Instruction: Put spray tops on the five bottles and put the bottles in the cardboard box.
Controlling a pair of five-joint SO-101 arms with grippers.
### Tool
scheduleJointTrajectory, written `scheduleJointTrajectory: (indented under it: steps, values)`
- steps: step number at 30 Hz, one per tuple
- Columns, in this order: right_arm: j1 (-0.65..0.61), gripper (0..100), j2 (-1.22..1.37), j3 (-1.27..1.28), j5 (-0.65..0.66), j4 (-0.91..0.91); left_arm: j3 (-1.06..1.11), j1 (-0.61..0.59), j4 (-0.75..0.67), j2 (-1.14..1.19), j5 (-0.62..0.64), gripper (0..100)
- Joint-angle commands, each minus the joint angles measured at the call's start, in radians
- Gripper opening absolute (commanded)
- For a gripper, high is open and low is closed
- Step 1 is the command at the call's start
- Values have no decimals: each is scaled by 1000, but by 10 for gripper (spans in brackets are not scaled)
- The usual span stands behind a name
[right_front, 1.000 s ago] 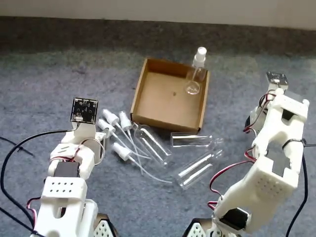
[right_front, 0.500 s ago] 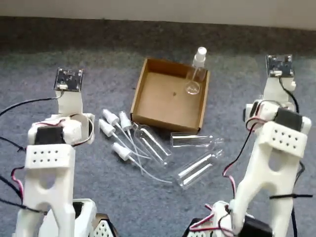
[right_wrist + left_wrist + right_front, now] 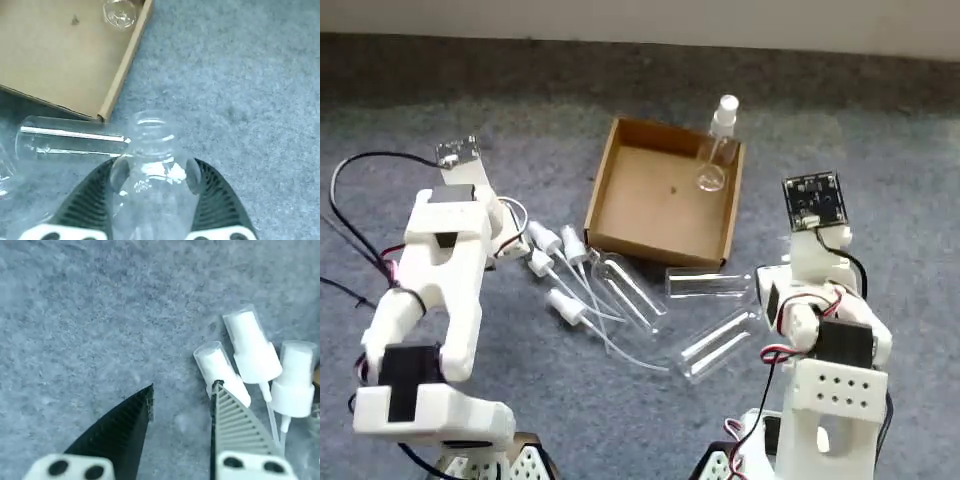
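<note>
One boxed, four left.
Capped clear bottle in brown cardboard box, one o'clock; my left tool spread over white spray tops.

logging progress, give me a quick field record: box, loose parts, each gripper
cardboard box: one capped bottle standing in its far corner
loose bottles: uncapped, lying beside the box
spray tops: four, loose, beside the bottles
left gripper: open, next to the spray tops
right gripper: closed on one lifted bottle
</note>
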Motion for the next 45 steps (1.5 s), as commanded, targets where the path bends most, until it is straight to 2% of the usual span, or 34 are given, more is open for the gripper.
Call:
scheduleJointTrajectory:
  steps: [1, 7, 18, 22, 25, 32, 36, 45]
  values:
    - [-10, 4, -54, -7, -11, 4, -45, 4, -78, 30, 64, 183]
    - [-10, 4, -99, -5, -11, 4, -51, 47, -121, 67, 133, 182]
    - [-10, 4, -101, -5, -11, 2, -51, 51, -87, -139, 130, 182]
    - [-10, 4, -101, -5, -11, 2, -39, 105, -80, -154, 130, 182]
    - [-10, 4, -101, -5, -9, 2, 4, 147, -15, -162, 127, 182]
    - [-10, 4, -101, -5, -9, 2, 64, 145, 167, -156, 129, 182]
    - [-10, 4, -101, -5, -9, 10, 81, 157, 169, -154, 127, 181]
    - [-10, 4, -105, -8, -11, 61, 97, 263, 166, -154, 130, 181]
